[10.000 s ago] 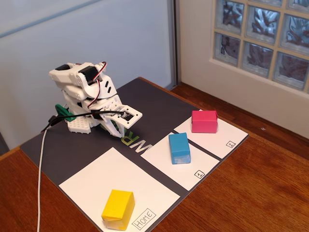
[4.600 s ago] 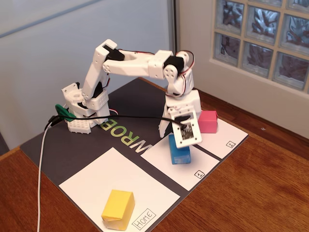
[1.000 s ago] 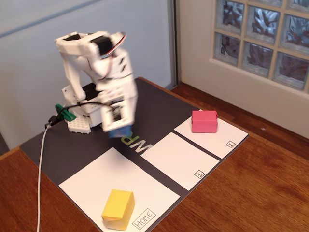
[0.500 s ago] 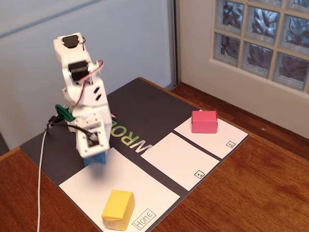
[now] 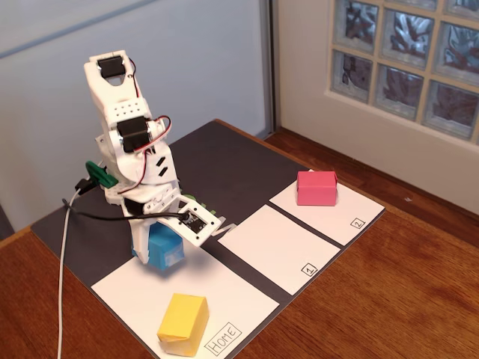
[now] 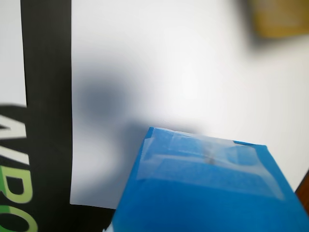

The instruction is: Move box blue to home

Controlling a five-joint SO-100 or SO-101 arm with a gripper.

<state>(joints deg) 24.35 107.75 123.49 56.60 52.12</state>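
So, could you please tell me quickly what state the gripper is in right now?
Gripper: jaws appear closed on the blue box, which sits at the back edge of the Home sheet.

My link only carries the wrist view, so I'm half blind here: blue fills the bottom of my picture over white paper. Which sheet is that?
Observer: The fixed view shows the blue box over the far left end of the largest sheet, the one labelled Home.
Operator: What's the blurred yellowish patch at my top right?
Observer: A yellow box standing on the same sheet, right by the label corner, apart from the blue one.
Operator: Is the claw open or closed?
Observer: The claw is shut on the blue box, one white finger lying along its left side.
Operator: Anything on the other sheets?
Observer: Sheet 1 is bare; a pink box sits on sheet 2.
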